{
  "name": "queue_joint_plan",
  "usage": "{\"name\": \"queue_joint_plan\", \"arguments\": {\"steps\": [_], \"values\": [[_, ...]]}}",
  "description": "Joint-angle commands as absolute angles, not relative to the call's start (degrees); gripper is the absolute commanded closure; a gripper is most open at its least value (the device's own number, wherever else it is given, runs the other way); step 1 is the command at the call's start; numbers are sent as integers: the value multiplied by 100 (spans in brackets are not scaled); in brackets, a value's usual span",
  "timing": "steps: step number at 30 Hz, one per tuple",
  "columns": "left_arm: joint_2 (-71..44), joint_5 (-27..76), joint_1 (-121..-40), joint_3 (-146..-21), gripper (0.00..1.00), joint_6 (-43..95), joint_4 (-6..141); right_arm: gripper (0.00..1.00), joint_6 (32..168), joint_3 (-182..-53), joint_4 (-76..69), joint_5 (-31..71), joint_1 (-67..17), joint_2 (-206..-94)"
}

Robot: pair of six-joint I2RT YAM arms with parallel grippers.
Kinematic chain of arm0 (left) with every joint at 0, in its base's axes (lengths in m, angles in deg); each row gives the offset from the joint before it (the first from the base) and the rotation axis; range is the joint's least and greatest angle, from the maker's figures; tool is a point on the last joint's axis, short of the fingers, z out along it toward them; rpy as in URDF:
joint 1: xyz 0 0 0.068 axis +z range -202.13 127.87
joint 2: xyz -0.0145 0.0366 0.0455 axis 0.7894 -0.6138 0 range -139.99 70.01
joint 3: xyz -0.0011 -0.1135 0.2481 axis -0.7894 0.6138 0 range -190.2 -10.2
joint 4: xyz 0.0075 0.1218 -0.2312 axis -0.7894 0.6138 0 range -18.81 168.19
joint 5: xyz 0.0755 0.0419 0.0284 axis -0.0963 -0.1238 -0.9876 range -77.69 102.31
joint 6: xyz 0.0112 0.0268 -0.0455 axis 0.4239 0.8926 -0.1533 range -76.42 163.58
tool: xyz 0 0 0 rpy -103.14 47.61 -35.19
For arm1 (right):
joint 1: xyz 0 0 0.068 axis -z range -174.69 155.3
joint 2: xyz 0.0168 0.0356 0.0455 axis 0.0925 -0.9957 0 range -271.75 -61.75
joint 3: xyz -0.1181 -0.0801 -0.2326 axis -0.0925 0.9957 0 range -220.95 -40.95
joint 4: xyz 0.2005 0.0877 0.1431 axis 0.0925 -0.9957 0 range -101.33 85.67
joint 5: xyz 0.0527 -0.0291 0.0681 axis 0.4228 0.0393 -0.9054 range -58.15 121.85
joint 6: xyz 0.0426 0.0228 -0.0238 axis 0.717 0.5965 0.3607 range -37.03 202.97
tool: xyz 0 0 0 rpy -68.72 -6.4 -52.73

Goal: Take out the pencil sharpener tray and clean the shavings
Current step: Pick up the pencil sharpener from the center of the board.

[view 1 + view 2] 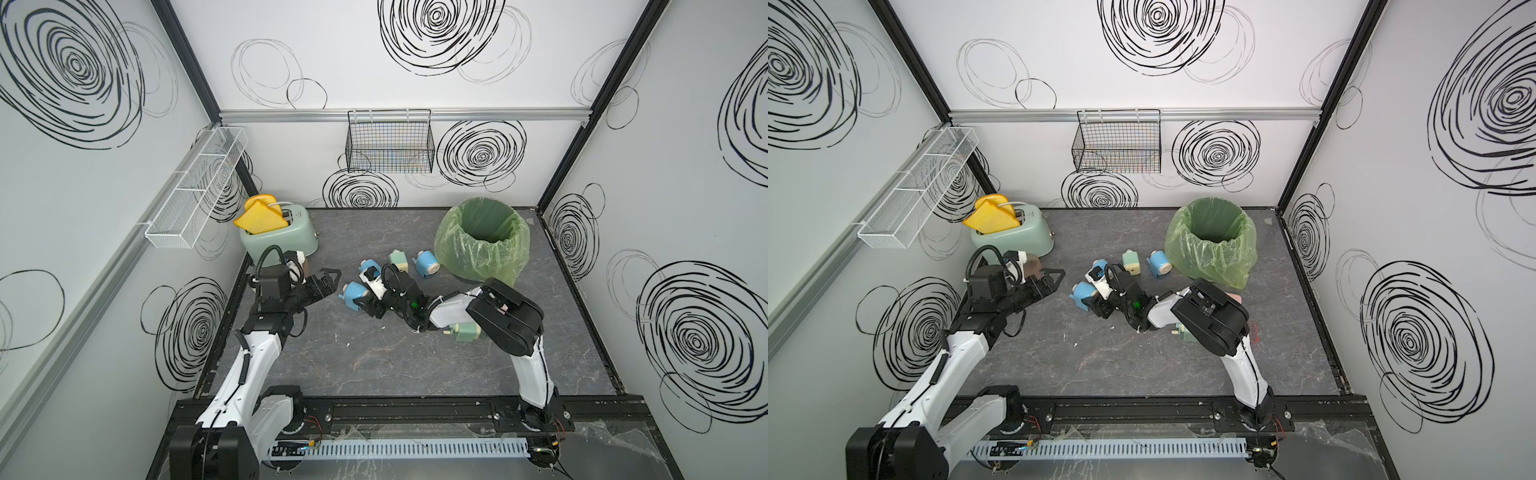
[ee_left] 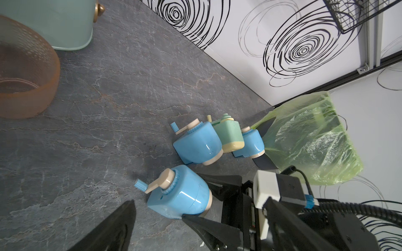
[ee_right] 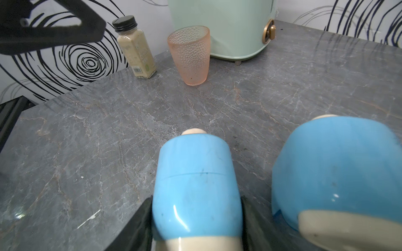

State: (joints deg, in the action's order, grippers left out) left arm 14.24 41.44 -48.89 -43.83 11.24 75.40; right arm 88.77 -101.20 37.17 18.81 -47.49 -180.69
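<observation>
1. Nearest the front rail, a green pencil sharpener point(image 1: 467, 331) lies on the grey, marble-patterned table point(image 1: 374, 365), partly hidden under the right arm.
2. At mid-table the right gripper point(image 1: 366, 300) is low over the surface. Its fingers point(image 3: 139, 226) are clamped on the two flanks of a blue pencil sharpener point(image 3: 195, 180). The sharpener lies on its side, with its crank pointing away from the gripper. A seam crosses its body, but whether the tray sits inside cannot be told.
3. To the left of that sharpener and clear of it, the left gripper point(image 1: 330, 281) hangs above the table. Its fingers are spread wide and hold nothing.
4. Just beyond, three more lie on their sides in a row. They are a second blue sharpener point(image 2: 198, 143), a pale green sharpener point(image 2: 229, 134) and a third blue sharpener point(image 2: 250, 143), the last just beside the bin.
5. The bin point(image 1: 484, 241), lined with a green plastic bag, stands at the far right of the table.
6. At the far left stands a mint toaster point(image 1: 278, 241) with a yellow toast-shaped piece point(image 1: 257, 218) in its slot. Near it a pink dimpled cup point(image 3: 191, 54) and a black-capped spice jar point(image 3: 136, 47) stand upright.
7. A black wire basket point(image 1: 390, 143) hangs on the back wall and a white mesh basket point(image 1: 195, 187) on the left wall.
</observation>
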Motion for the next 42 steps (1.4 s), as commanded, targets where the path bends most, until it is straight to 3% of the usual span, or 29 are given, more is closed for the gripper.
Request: {"name": "queue_joint_plan", "arguments": {"steps": [1, 7, 11, 18, 22, 28, 37, 42], "values": [[1493, 4531, -4945, -4390, 3, 1161, 7048, 67, 8881, -9806, 3598, 1466, -4767, -17551], [1554, 5777, -5347, -4258, 0, 961, 5855, 71, 8878, -9317, 2283, 209, -4498, -16295], [1590, 6511, -5880, -4209, 7, 753, 5090, 71, 8914, -9076, 1206, -876, -4073, -15342], [1990, 6638, -6996, -4408, 0, 1186, 5093, 71, 8481, -8979, -574, -2026, -3461, -13592], [2083, 6291, -7654, -4537, 1, 1532, 5228, 71, 8804, -8924, -779, -2281, -3266, -12884], [1867, 6175, -8007, -4641, 3, 1549, 5094, 71, 9146, -8904, -915, -2487, -3214, -12188], [1780, 6096, -8682, -4765, 7, 2163, 5565, 71, 9466, -8966, -820, -2393, -3102, -11840], [1723, 5942, -8716, -4795, 23, 2187, 5582, 71, 9470, -9054, -841, -2486, -3102, -11880]]}}
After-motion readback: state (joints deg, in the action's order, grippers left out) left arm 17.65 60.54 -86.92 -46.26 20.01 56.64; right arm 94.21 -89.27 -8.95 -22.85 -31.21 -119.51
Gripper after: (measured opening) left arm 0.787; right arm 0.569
